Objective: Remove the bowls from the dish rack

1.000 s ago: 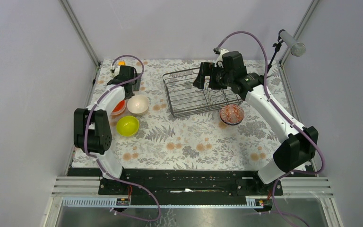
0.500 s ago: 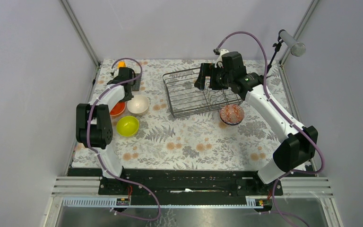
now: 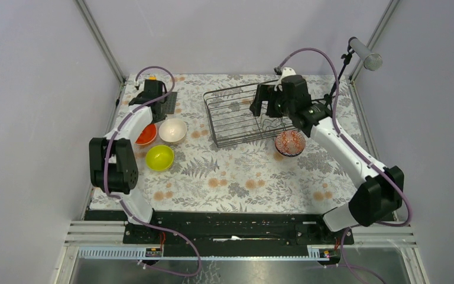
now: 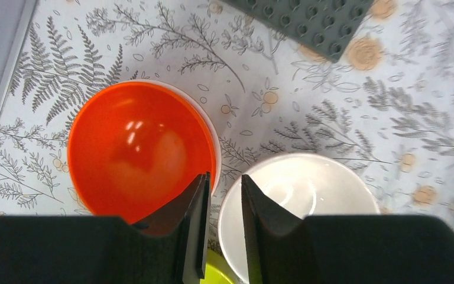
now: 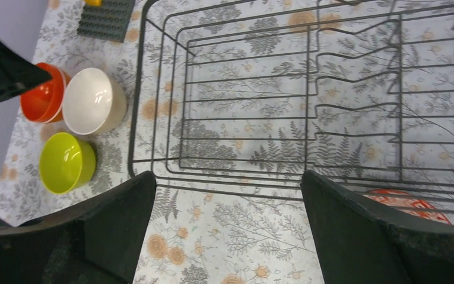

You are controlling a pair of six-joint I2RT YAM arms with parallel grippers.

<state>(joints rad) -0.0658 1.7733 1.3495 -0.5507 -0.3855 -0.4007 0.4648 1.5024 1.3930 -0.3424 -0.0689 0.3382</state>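
While the left gripper (image 4: 223,182) hangs with its fingers a little apart over the orange bowl (image 4: 136,160) and the cream bowl (image 4: 298,201), it holds nothing; the yellow-green bowl (image 3: 159,157) lies beside them; the right gripper (image 5: 227,183) stands wide apart above the dish rack (image 3: 239,118); the pink patterned bowl (image 3: 289,142) sits just beside this rack.

Plain grey walls (image 3: 224,29) (aluminium-framed) enclose a floral-clothed table (image 3: 236,177).

Left tool (image 4: 224,180) now ajar, clear of orange bowl (image 4: 133,160).
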